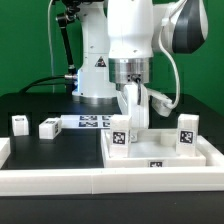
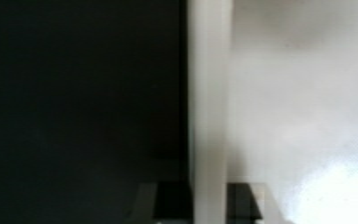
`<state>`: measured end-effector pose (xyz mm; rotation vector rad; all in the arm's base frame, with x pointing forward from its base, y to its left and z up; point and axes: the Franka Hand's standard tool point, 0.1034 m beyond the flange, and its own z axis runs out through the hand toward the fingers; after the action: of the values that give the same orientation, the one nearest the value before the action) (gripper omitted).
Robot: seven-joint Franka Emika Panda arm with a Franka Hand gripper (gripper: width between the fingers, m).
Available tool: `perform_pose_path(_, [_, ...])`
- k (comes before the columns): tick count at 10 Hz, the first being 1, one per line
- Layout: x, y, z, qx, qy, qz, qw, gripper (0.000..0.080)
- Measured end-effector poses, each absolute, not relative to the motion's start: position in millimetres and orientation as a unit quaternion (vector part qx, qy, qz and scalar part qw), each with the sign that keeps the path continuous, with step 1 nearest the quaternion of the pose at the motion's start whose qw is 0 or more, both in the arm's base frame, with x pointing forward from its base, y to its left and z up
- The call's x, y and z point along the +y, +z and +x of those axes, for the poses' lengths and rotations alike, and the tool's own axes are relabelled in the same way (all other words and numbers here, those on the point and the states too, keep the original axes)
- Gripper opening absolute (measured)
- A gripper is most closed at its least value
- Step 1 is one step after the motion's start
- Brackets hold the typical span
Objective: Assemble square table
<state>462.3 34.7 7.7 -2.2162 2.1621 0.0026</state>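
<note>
While the Panda arm's hand (image 1: pixel 136 104) hangs over the square slab (image 1: pixel 160 148), its two fingers are closed on the slab's thin raised side wall, and a white block stands unheld, roughly upright, with its tagged lower end at the slab's corner toward the exterior view's left. Whether that end sits in a corner hole cannot be told.

The slab lies flat on the black desk (image 1: pixel 40 105) near its front edge, tucked just inside the low white border wall (image 1: pixel 60 178) that runs along that edge. A standing leg (image 1: pixel 186 132) rises upright from the slab's corner toward the exterior view's right, its tag facing the camera.

Two more white blocks lie well apart from the slab, toward the desk's edge at the exterior view's left: the outer loose leg (image 1: pixel 18 123) and, just beside it, the inner loose leg (image 1: pixel 47 127). The marker board (image 1: pixel 92 122) lies flat between them and the slab, a little farther back.

From the wrist camera, the dark fingertips (image 2: pixel 247 205) flank the slab's narrow white side wall (image 2: pixel 208 100), with the pale, blurred slab (image 2: pixel 309 100) on one side of it and the dark desk (image 2: pixel 69 100) on the other.
</note>
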Motion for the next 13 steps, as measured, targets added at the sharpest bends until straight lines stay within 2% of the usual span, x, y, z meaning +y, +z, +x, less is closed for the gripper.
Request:
perform_pose_path(6, [26, 7.7, 463, 0.638, -0.004, -0.769, 0.021, 0.0059])
perform_pose_path(13, [-19, 11.3, 470, 0.476, -0.032, -0.879, 0.006, 0.0061])
